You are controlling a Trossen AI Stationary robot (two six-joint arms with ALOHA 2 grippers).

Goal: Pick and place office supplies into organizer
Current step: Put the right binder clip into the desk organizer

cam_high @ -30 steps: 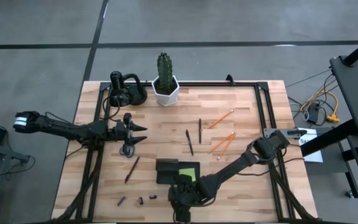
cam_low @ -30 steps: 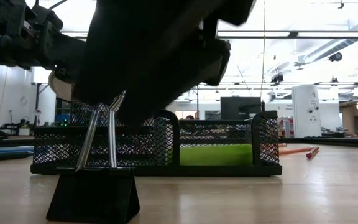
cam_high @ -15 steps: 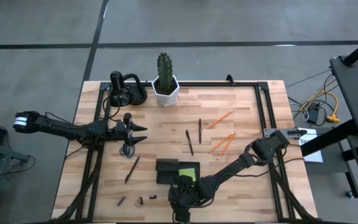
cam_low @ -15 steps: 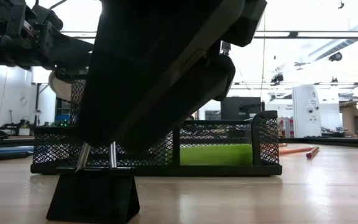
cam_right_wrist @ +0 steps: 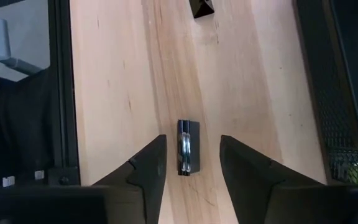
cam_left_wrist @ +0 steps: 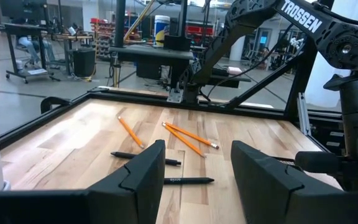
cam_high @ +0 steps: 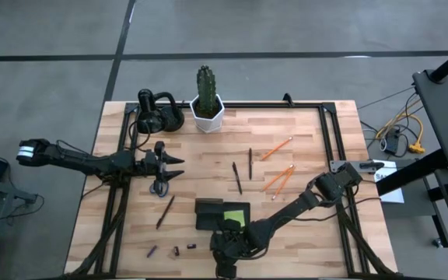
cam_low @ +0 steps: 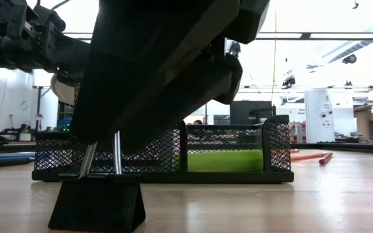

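Note:
A black binder clip (cam_low: 96,204) stands on its flat base near the table's near edge, its wire handles (cam_low: 116,154) pointing up. My right gripper (cam_right_wrist: 191,155) hangs over it, slanting down. It is open, with one finger on each side of the clip (cam_right_wrist: 188,146) and a gap on both sides. The black mesh organizer (cam_high: 212,214) lies just beyond and holds a lime-green sticky-note pad (cam_low: 225,160). My left gripper (cam_high: 169,165) waits open and level at the table's left, above the scissors (cam_high: 160,187).
Orange pencils (cam_high: 276,148) (cam_high: 280,179) and dark pens (cam_high: 237,177) (cam_high: 250,163) (cam_high: 166,211) lie mid-table. Small clips (cam_high: 152,251) (cam_high: 176,250) sit at the near left. A cactus pot (cam_high: 207,113) and a black gadget (cam_high: 158,117) stand at the far edge.
In the low view my right gripper's dark body has come down over the binder clip's wire handles, so it now hides their upper half. The clip has stayed where it stood.

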